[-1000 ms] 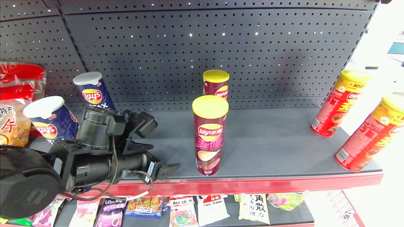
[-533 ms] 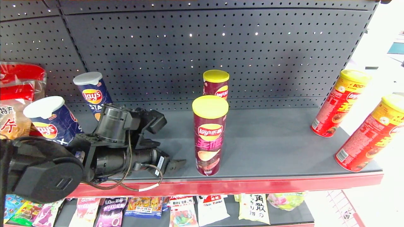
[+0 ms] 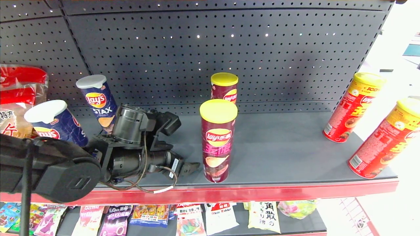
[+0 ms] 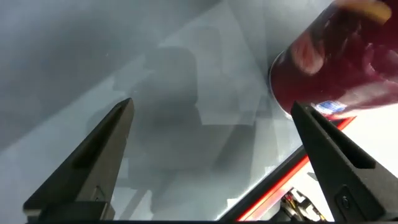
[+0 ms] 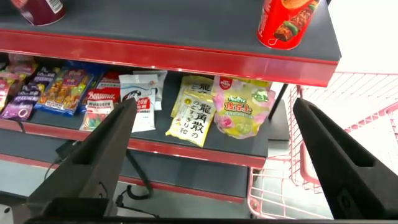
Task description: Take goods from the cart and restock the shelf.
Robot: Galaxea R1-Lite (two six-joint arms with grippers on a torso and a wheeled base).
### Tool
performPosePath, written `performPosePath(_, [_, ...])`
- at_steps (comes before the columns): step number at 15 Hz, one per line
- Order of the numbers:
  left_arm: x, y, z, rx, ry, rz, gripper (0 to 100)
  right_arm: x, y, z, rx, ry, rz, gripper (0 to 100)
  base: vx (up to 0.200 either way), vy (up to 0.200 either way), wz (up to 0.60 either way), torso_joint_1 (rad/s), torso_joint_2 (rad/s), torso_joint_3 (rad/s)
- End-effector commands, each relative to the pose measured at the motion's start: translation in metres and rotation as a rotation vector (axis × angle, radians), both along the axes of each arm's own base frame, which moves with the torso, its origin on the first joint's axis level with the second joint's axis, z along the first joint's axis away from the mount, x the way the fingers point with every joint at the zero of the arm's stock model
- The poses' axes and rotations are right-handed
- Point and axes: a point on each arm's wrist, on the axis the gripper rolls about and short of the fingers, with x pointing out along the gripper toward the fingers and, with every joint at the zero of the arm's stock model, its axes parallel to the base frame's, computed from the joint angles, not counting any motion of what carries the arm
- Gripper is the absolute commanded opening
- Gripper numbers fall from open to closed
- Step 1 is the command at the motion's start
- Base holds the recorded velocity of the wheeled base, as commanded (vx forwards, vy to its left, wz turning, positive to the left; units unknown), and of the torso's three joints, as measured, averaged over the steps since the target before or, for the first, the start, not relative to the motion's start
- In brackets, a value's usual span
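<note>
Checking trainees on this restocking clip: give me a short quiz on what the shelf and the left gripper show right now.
1. True or false: the left gripper is shut on the front maroon can.
2. What stands directly behind that can on the shelf?
3. The front blue can has a lid that is: A yellow, B white, C red.
Key: 1 false, it is open, beside the can; 2 a second maroon can; 3 B.

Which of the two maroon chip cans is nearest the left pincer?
The front maroon can, at the shelf's red edge, just beside the left pincer; the other maroon can stands behind it by the pegboard.
</note>
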Motion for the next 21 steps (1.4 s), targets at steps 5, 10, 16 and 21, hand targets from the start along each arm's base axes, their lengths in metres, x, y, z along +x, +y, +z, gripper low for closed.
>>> performPosePath(5, [0.005, -0.008, 0.0, -0.004, -0.005, -0.012, 100, 0.0, 0.0, 0.0, -0.001, 0.003, -0.001, 100, 0.0, 0.0, 0.0, 0.0, 0.0, 0.0])
performPosePath(10, [0.008, -0.01, -0.001, -0.004, -0.007, -0.011, 100, 0.0, 0.0, 0.0, 0.0, 0.004, 0.001, 100, 0.0, 0.0, 0.0, 0.0, 0.0, 0.0])
performPosePath(16, [0.01, -0.016, 0.0, 0.0, -0.016, -0.012, 100, 0.0, 0.0, 0.0, 0.0, 0.004, 0.001, 100, 0.0, 0.0, 0.0, 0.0, 0.0, 0.0])
performPosePath(21, [0.001, 0.008, 0.0, -0.002, -0.015, 0.03, 100, 0.0, 0.0, -0.004, -0.002, 0.006, -0.001, 100, 0.0, 0.0, 0.0, 0.0, 0.0, 0.0])
